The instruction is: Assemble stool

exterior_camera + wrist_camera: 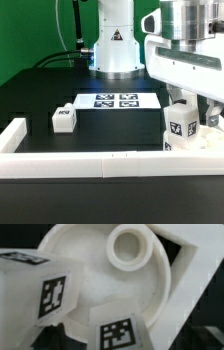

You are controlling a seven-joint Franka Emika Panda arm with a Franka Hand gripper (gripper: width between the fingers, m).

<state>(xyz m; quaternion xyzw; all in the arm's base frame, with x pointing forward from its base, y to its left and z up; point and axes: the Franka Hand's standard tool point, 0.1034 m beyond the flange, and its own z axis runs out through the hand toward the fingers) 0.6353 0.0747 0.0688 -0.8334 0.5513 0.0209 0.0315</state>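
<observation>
The white round seat fills the wrist view, underside facing the camera, with an empty round socket. A tagged leg sits against the seat. A second tagged leg lies right between my jaws. In the exterior view my gripper hangs at the right over this leg, which stands beside the low seat by the front rail. My gripper is opening around that leg; the fingers are mostly hidden. A third leg lies loose on the left.
The marker board lies flat at the middle back, in front of the arm's base. The long white border rail runs along the front and turns up the left side. The table is black.
</observation>
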